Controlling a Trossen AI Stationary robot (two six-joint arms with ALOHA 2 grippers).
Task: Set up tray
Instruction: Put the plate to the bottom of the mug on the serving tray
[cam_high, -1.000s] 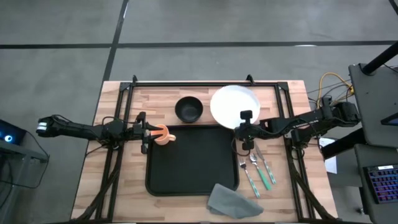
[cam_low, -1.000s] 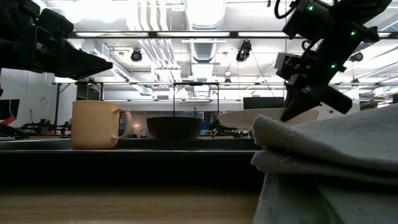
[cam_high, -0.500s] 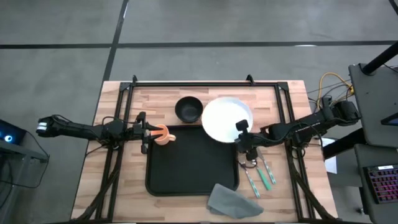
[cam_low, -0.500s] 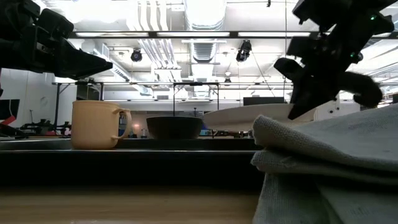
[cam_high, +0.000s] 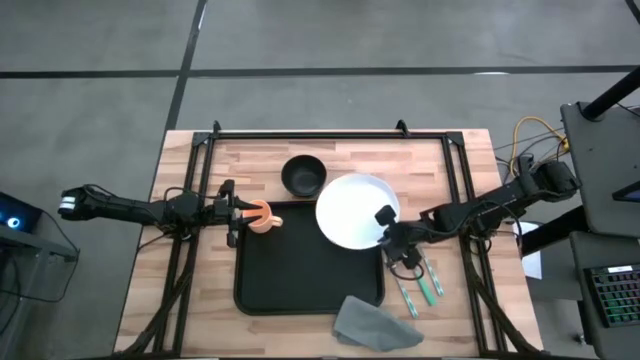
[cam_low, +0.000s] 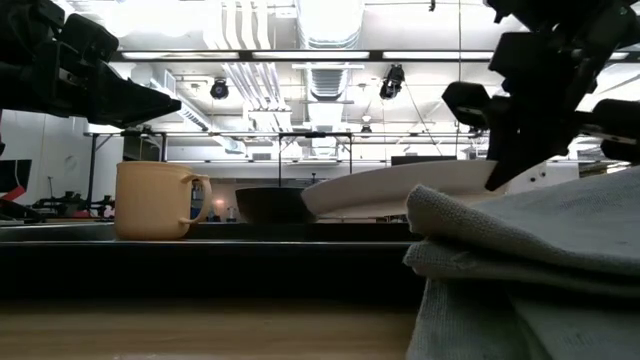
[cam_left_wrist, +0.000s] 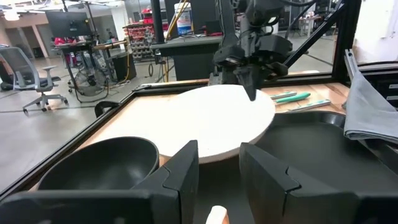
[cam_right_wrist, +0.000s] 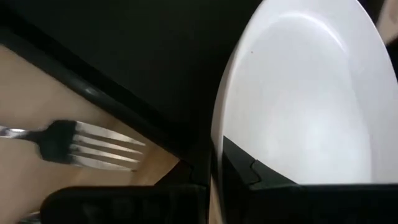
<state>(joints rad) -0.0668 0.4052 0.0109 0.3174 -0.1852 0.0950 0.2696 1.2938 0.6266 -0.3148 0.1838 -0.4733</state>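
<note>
The black tray (cam_high: 300, 265) lies in the middle of the table. A white plate (cam_high: 350, 208) hangs tilted over the tray's far right corner, with my right gripper (cam_high: 386, 229) shut on its rim. An orange mug (cam_high: 262, 216) stands upright on the tray's far left corner. My left gripper (cam_high: 236, 212) is open and level with its fingers above the mug, touching nothing. In the left wrist view its fingers stand apart (cam_left_wrist: 217, 171), with the plate (cam_left_wrist: 205, 118) ahead of them. My right gripper pinches the plate's rim (cam_right_wrist: 216, 134) at its near right side, one finger (cam_right_wrist: 261, 177) on the upper face and the other below. The fingers come from the table's right, slanting down. The plate is off the wood and tilted, its held side higher (cam_low: 470, 172).
A black bowl (cam_high: 303, 175) stands on the wood behind the tray. Green-handled cutlery (cam_high: 420, 282) lies right of the tray, under my right arm. A grey folded napkin (cam_high: 374, 321) lies at the tray's near right corner. A black frame (cam_high: 310, 133) rings the table.
My right gripper has swung toward the table's near left, rolling its wrist, and stays shut on the plate. The plate has gone from the wood right of the bowl to over the tray's far right corner, and tilts more now.
</note>
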